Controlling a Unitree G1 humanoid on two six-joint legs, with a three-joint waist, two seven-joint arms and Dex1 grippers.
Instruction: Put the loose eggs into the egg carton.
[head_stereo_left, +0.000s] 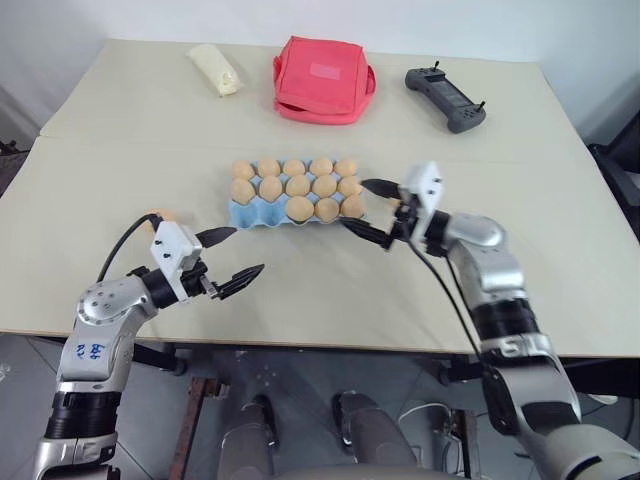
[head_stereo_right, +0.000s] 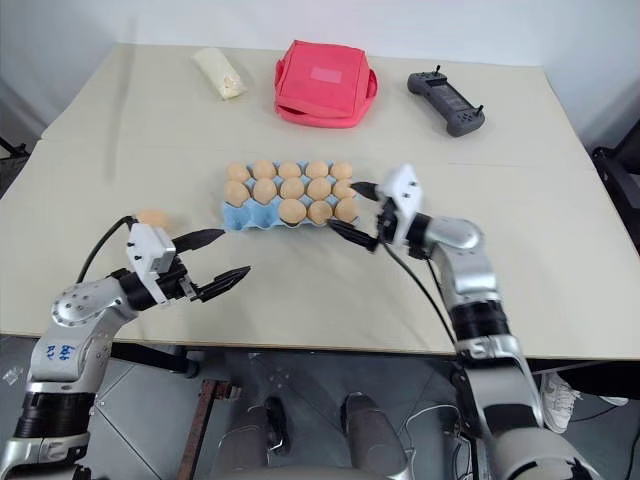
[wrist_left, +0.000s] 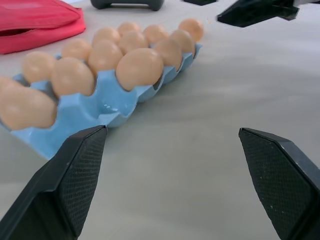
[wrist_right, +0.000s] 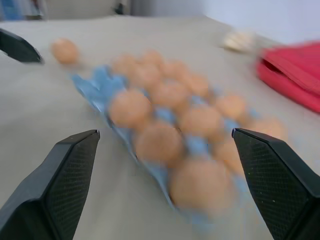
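The light blue egg carton (head_stereo_left: 243, 214) lies mid-table with several tan eggs in its cups; two cups at its front left stand empty. One loose egg (head_stereo_right: 152, 217) rests on the table to the carton's left, just behind my left arm, and is also seen as the loose egg (wrist_right: 65, 50). My left gripper (head_stereo_left: 248, 250) is open and empty, in front of the carton's left end. My right gripper (head_stereo_left: 352, 203) is open at the carton's right end, holding nothing.
A red fabric bag (head_stereo_left: 322, 80) sits at the back centre, a pale yellow wrapped lump (head_stereo_left: 214, 70) at the back left, and a black controller (head_stereo_left: 445, 97) at the back right. The table's front edge (head_stereo_left: 320, 340) runs close below both grippers.
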